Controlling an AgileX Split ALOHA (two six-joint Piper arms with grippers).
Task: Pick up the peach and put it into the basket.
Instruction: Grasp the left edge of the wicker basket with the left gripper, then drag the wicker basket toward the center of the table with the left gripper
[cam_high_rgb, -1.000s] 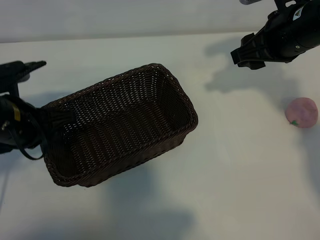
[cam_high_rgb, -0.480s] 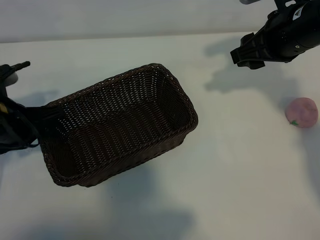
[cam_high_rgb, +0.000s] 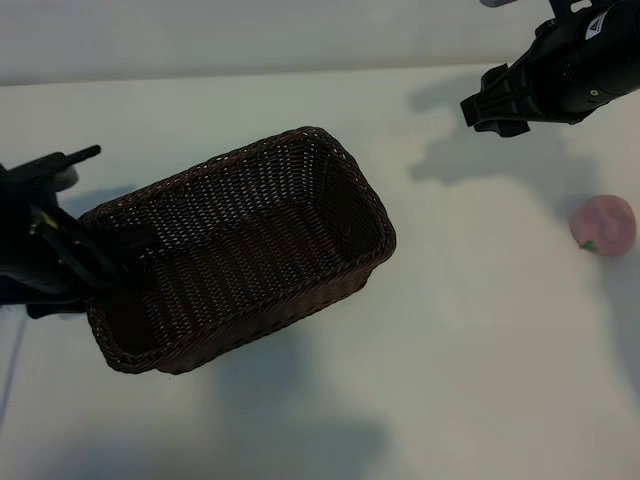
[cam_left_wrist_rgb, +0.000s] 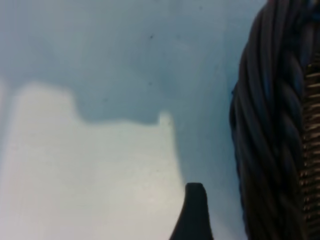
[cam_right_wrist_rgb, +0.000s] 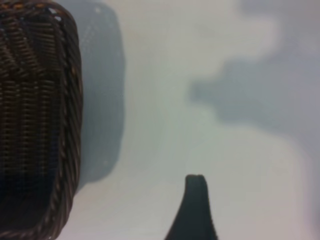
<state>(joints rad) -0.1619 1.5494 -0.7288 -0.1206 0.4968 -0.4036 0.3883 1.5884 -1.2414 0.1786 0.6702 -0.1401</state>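
Exterior view: peach (cam_high_rgb: 603, 225) lying alone on table (cam_high_rgb: 470, 330), well right of basket (cam_high_rgb: 240, 255), untouched, nothing near it. Pale pink, small green mark on lower left side. Far smaller than the basket's mouth.

Basket resting at an angle on the table, long axis running from lower left to upper right, open side up, nothing visible inside. Braided rim (cam_left_wrist_rgb: 272, 125) filling one edge of the left wrist view, table surface beside it.

Left gripper (cam_high_rgb: 100, 262) at the basket's left short end, over or against the rim there; contact not clear. Jaws spread wide, pinching nothing. Only one dark fingertip (cam_left_wrist_rgb: 194, 212) showing in the left wrist view, clear of the weave.

Right gripper (cam_high_rgb: 480, 110) hanging above the table beyond the basket's upper right corner, up and left of the peach and well apart from it. Jaws likewise spread, empty. Right wrist view taking in a basket corner (cam_right_wrist_rgb: 37, 120), a fingertip (cam_right_wrist_rgb: 195, 207) and bare table; no peach in it.

Judged step: still the approach, pick not yet begun. Left arm seemingly readying to steady or take hold of the basket end.

Next move, as a judgement: left gripper to take hold of the basket's left end and shift it, right arm staying still; after that, right arm to swing away from the basket toward the peach, drop with jaws astride it, close gently on the round fruit, lift, carry back over the basket mouth, release. Risk: peach rolling away if nudged by one finger first.
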